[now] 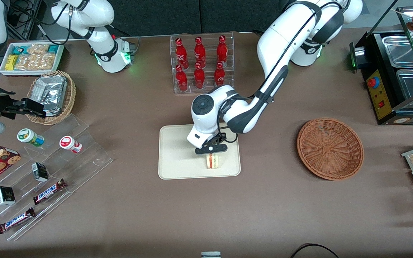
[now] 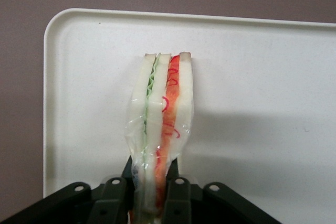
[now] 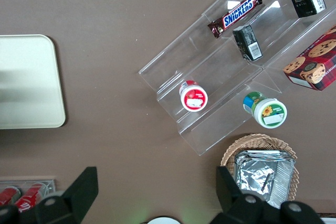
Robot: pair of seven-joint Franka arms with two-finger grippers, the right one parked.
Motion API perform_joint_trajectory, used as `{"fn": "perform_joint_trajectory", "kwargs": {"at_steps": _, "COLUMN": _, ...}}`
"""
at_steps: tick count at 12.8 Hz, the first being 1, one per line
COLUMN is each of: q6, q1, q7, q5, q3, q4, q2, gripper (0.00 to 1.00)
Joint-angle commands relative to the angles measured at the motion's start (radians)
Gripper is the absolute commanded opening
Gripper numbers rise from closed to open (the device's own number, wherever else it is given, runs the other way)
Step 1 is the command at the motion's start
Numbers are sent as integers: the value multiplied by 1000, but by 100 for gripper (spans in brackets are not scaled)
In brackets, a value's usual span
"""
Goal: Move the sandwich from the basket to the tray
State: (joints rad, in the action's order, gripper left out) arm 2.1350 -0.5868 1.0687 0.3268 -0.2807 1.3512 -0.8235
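The end effector (image 1: 212, 151) of the left arm is over the tray (image 1: 177, 157), its two dark fingers (image 2: 177, 192) clamped on the sandwich (image 1: 212, 161). In the left wrist view the fingers pinch one end of the sandwich (image 2: 160, 124), which stands on edge with its cut face showing: white bread layers, a green stripe and a red-orange stripe, all under a clear wrap. The sandwich sits on the cream tray (image 2: 262, 77), at the part of it nearer the front camera and toward the working arm's end; whether it rests fully on the tray surface cannot be told.

The reddish-brown wicker basket (image 1: 330, 148) lies on the brown tabletop (image 1: 271, 200), well apart from the tray, toward the working arm's end, and holds nothing. Farther from the front camera than the tray stands a clear rack of red cola bottles (image 1: 201, 61). Toward the parked arm's end lie a smaller tan basket with foil packets (image 1: 50, 95) and a clear stepped stand with Snickers bars (image 1: 48, 191).
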Motion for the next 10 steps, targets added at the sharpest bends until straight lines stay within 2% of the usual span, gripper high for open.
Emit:
{"fn": "perform_joint_trajectory", "kwargs": {"at_steps": 1, "q6": 2, "q1": -19, "q7": 14, "q5": 31, "q3": 11, "q4": -30, "q2": -16, "gripper": 100}}
{"fn": "perform_joint_trajectory", "kwargs": {"at_steps": 4, "q6": -29, "q1": -19, "q7": 23, "q5": 29, "q3": 11, "q4": -37, "q2": 10, "gripper": 100}}
{"fn": "perform_joint_trajectory", "kwargs": {"at_steps": 8, "q6": -177, "q1": 1, "q7": 28, "q5": 2, "q3": 9, "q4": -40, "q2": 154, "gripper": 100}}
{"fn": "perform_joint_trajectory", "kwargs": {"at_steps": 10, "q6": -246, "q1": 33, "q7": 24, "q5": -67, "q3": 11, "q4": -40, "q2": 249, "gripper": 100}}
